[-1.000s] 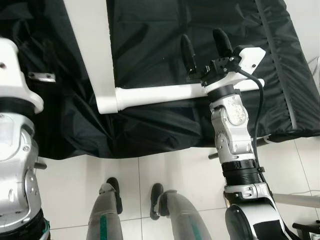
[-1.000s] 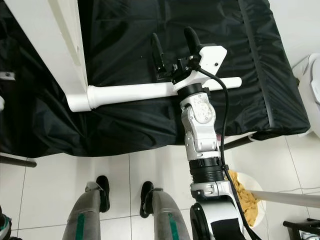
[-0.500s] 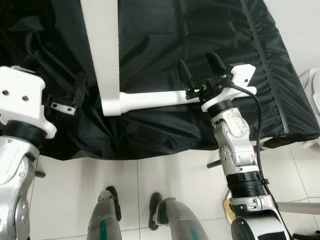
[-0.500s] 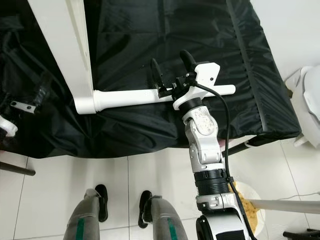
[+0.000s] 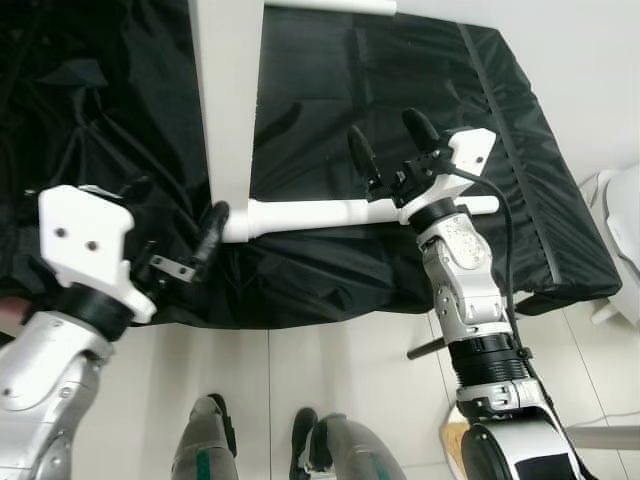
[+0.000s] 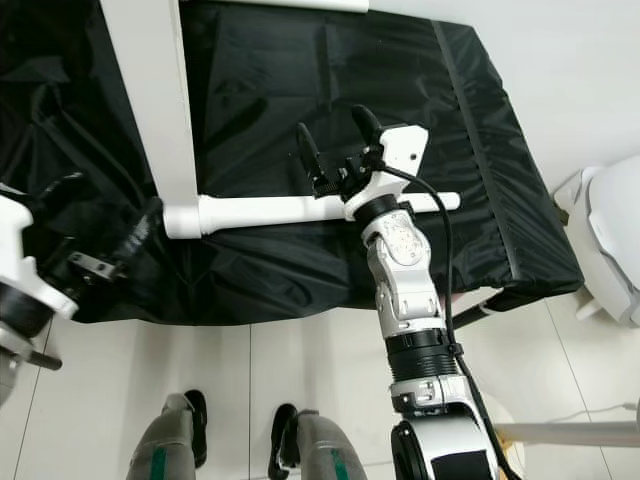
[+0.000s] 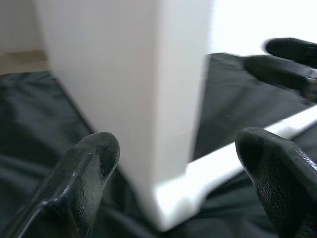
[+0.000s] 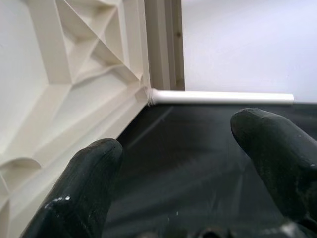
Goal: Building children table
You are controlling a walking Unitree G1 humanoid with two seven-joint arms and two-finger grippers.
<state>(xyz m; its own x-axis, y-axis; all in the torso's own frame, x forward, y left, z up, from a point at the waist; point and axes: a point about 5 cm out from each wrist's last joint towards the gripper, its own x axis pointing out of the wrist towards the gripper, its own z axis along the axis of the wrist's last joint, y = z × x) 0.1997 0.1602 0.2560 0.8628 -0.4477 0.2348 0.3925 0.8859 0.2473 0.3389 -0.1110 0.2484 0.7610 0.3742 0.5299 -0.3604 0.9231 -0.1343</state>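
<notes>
Over the black sheet point(image 5: 520, 150), both tools, left point(image 5: 190, 255) and right point(image 5: 392, 158), gape beside the white leg point(image 5: 330, 212).

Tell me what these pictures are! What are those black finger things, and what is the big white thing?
This is a walking robot with two silver arms. Each arm ends in an end effector: two long black fingers that pinch things like a hand.

The two top pictures come from cameras in the robot's head, looking down. The two bottom pictures come from little cameras on its wrists, looking along the fingers.

The big white thing is a child's table being built. It lies on a black cloth. A round white leg sticks out from its corner.

The right end effector is at that leg with its fingers open, so it holds nothing. Its wrist camera sees the table's ribbed underside and a second leg.

The left end effector is open too, with both fingers on the left side of the table's corner.
</notes>
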